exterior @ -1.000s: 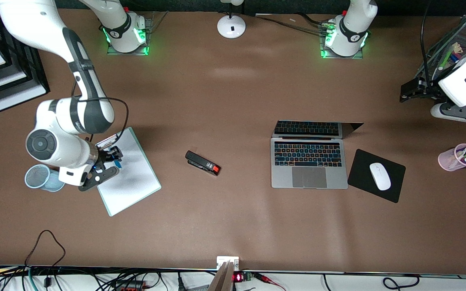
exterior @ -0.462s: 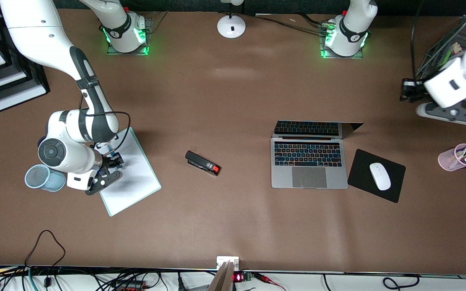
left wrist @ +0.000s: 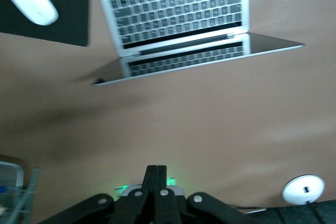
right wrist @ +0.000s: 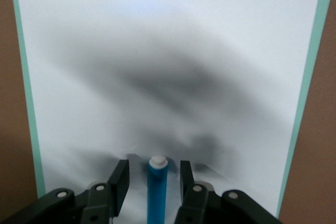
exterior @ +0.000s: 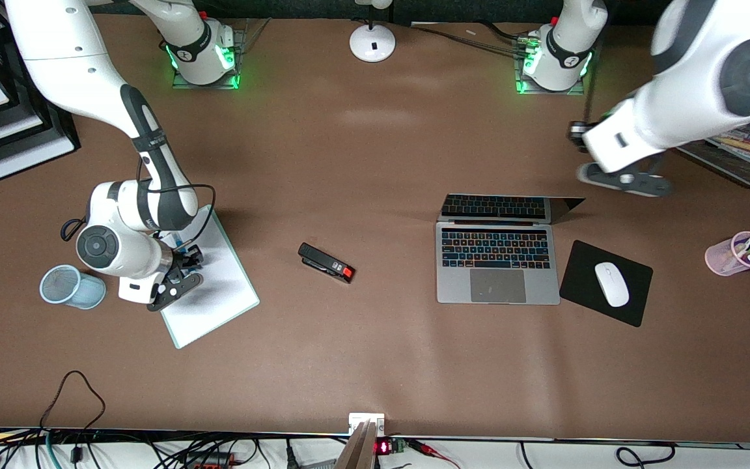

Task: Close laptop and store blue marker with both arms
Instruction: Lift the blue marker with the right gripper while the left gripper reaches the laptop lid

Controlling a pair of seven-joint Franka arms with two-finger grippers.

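The silver-grey laptop (exterior: 497, 260) stands open on the table, keys up; it also shows in the left wrist view (left wrist: 178, 19). The blue marker (right wrist: 156, 192) lies on a white clipboard (exterior: 219, 293) between the open fingers of my right gripper (exterior: 187, 259), which is low over the board; the fingers stand apart from it on both sides. In the front view the hand hides most of the marker. My left gripper (exterior: 577, 133) is shut and empty in the air over bare table beside the laptop's raised lid, seen shut in the left wrist view (left wrist: 156, 174).
A black stapler (exterior: 326, 262) lies between clipboard and laptop. A white mouse (exterior: 611, 284) sits on a black mouse pad (exterior: 583, 260). A pink pen cup (exterior: 737, 254), a mesh rack (exterior: 739, 153), a blue mesh cup (exterior: 69, 286) and a lamp base (exterior: 372, 42) stand around.
My left arm has swung from the mesh rack toward the laptop's lid. My right gripper has shifted a little along the clipboard and now straddles the marker.
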